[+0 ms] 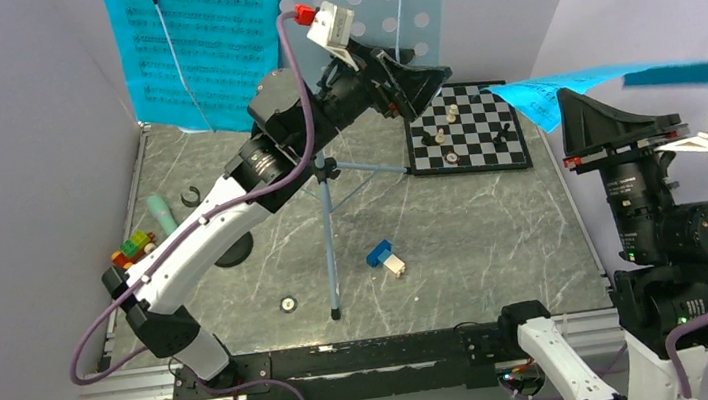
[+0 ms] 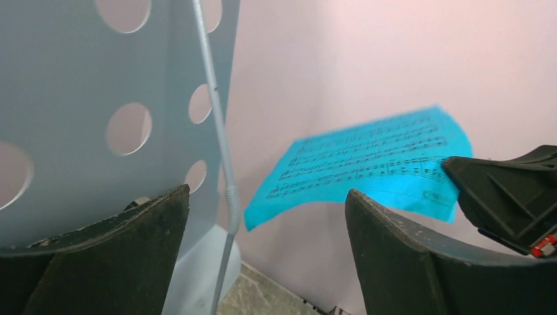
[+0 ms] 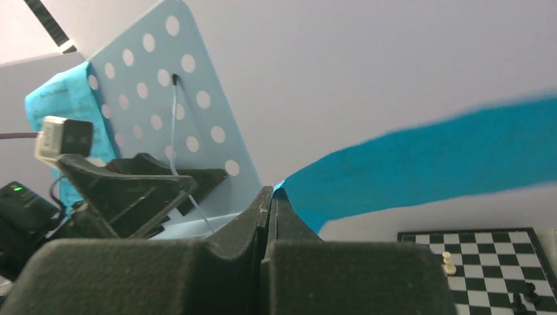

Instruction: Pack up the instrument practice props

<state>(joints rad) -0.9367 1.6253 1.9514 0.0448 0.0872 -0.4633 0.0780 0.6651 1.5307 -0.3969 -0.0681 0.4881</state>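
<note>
Though light as a leaf, bends and flaps: soft, thin, easy to tear. Hangs in the air near the chessboard [image 1: 469, 137], nipped at one edge by the right pincer [image 3: 270, 200], clamped on this sheet-music page [image 3: 427, 164]. Nothing in the left pincer [image 2: 266, 193], spread apart by the music stand [image 2: 59, 72]. Best gripped gently at an edge.
</note>
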